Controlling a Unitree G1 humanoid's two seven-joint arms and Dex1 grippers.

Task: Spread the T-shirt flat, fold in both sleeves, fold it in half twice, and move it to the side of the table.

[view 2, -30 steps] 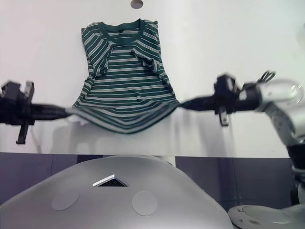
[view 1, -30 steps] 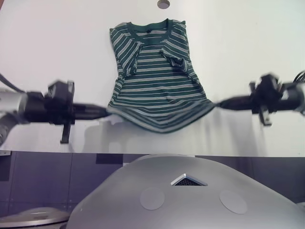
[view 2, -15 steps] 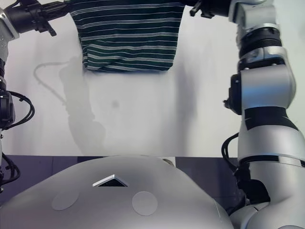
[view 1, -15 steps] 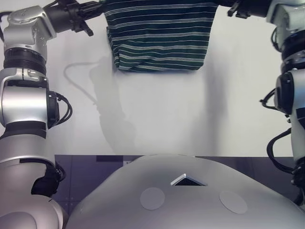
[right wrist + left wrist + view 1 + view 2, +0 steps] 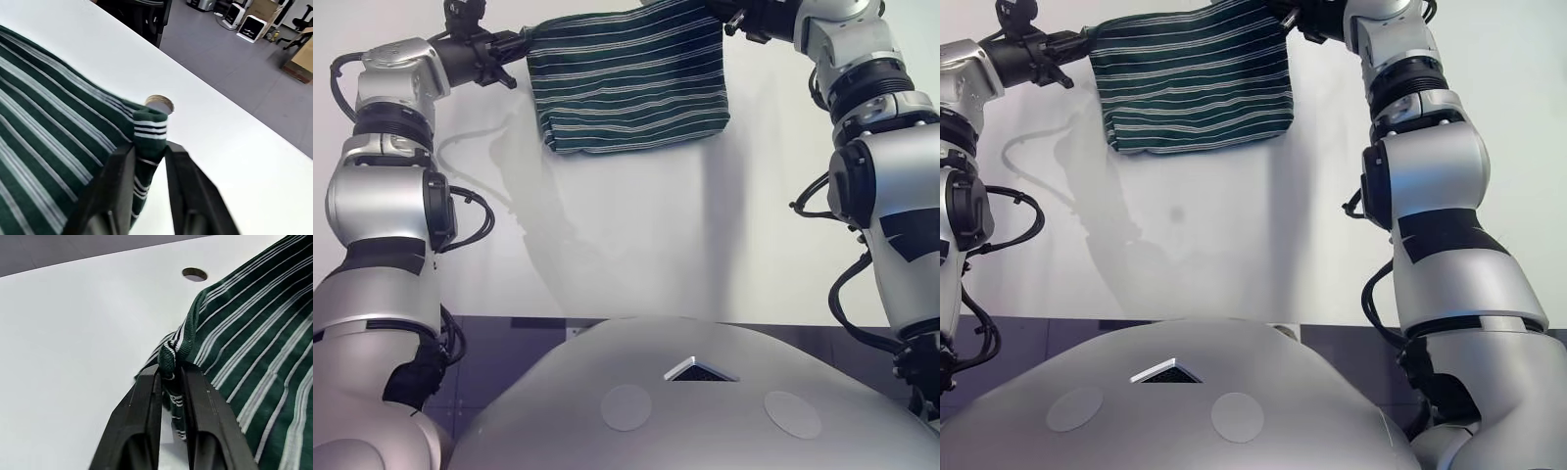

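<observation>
So, what did we make of the T-shirt (image 5: 626,83)?

We saw a soft dark-green knit with thin white stripes, doubled into a rough rectangle. It hung limp over the far part of the smooth white table (image 5: 656,225), and we could not tell whether its lower edge touched the surface.

And the grippers?

We found the left gripper (image 5: 168,377) with its two flat black fingers pinched tight on one bunched upper corner, hem wadded between them. The right gripper (image 5: 146,152) was clamped the same way on the opposite upper corner, the top edge stretched between them. Beyond the cloth we noted a small round hole (image 5: 194,274) in the tabletop.
</observation>
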